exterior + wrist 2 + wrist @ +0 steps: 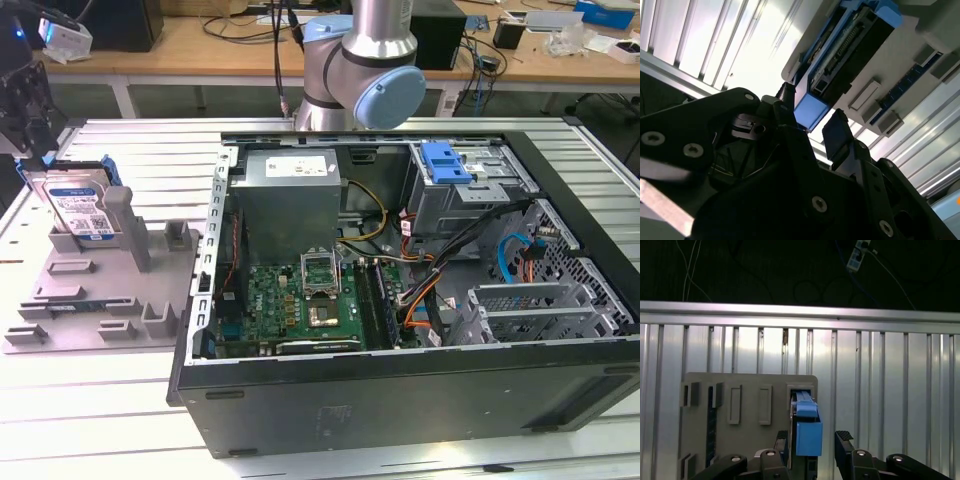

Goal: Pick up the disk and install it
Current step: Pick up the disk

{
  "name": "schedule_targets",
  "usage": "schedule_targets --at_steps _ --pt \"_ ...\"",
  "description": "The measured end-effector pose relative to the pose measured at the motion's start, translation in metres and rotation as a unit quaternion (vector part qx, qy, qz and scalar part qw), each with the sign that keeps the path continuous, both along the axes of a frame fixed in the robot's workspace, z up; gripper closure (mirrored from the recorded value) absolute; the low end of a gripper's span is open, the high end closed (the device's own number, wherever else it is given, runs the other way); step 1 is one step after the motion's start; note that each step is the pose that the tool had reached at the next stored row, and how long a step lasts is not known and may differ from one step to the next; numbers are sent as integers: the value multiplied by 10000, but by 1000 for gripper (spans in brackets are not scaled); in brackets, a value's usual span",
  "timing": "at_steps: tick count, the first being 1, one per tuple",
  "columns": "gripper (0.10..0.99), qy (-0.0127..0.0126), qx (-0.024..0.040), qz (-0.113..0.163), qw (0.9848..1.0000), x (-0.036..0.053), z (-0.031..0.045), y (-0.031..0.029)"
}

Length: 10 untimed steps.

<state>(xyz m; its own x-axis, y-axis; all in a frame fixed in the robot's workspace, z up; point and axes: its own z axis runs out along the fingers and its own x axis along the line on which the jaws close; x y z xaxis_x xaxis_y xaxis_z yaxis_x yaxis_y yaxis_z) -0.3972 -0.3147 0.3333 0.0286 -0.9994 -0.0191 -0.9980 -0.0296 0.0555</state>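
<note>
The disk [80, 205] stands on edge in a grey holder [95, 300], directly below the downward-pointing pincer [40, 152]. In the exterior view its white-and-blue label [82, 212] faces out, the print too small to read. The first wrist view shows its blue frame [808, 432] between spread, unclenched fingers [844, 440], with a gap on one side.

In the exterior view the gripper [35, 145] is cut off by the picture's edge, and its fingertips cannot be told apart from the dark background. The lower end of the disk [80, 208] is sunk out of sight in the grey holder [80, 300] by the worktop's edge on the exterior view's left. In the first wrist view the disk shows edge-on, so its label is hidden, and the fingers [844, 440] run off the picture.
</note>
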Motion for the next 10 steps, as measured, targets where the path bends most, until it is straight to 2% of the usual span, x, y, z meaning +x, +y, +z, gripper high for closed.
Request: schedule_targets --at_steps 10 --pt "588 0 0 0 10000 -2 -34 -9"
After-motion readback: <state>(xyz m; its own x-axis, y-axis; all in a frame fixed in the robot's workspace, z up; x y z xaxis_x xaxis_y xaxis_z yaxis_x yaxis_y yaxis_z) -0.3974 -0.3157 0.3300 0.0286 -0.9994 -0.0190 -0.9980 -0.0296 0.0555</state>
